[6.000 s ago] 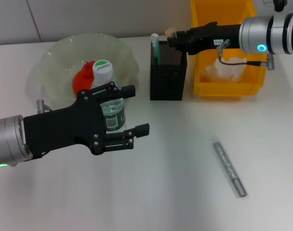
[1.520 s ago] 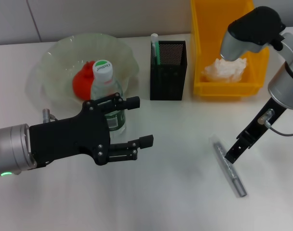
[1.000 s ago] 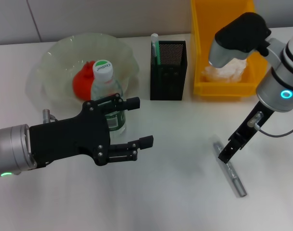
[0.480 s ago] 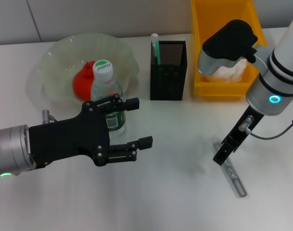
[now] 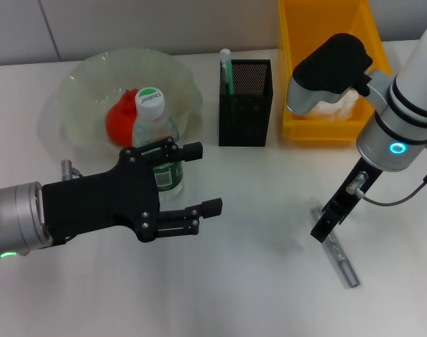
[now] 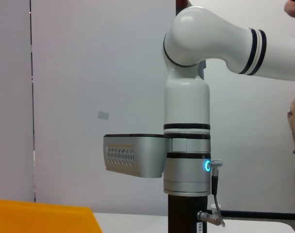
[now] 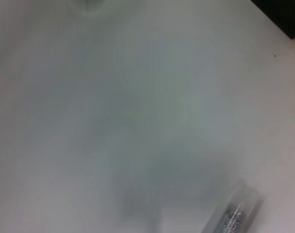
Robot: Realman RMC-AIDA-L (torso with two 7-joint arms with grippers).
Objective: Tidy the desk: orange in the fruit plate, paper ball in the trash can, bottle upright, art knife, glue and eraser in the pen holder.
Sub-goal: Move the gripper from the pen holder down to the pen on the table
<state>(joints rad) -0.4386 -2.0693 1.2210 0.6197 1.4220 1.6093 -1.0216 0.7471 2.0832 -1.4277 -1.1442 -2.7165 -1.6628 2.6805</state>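
The grey art knife (image 5: 340, 258) lies on the table at the right, and its end shows in the right wrist view (image 7: 234, 211). My right gripper (image 5: 321, 229) points down at the knife's far end. The bottle (image 5: 154, 130) stands upright beside the fruit plate (image 5: 80, 78), which holds the orange (image 5: 119, 118). My left gripper (image 5: 207, 177) hovers open in front of the bottle, holding nothing. The paper ball (image 5: 343, 105) lies in the trash can (image 5: 326, 130), partly behind my right arm. The pen holder (image 5: 245, 112) holds a white-and-green stick (image 5: 226, 69). The eraser is out of view.
The trash can stands right next to the pen holder at the back. My right arm's white body (image 6: 186, 121) fills the left wrist view above a corner of the trash can (image 6: 40, 216). Bare table lies between the two grippers.
My right arm swung from above the pen holder down to the art knife and lowered onto its far end; it has hardly moved in the last half second. The left arm stayed put.
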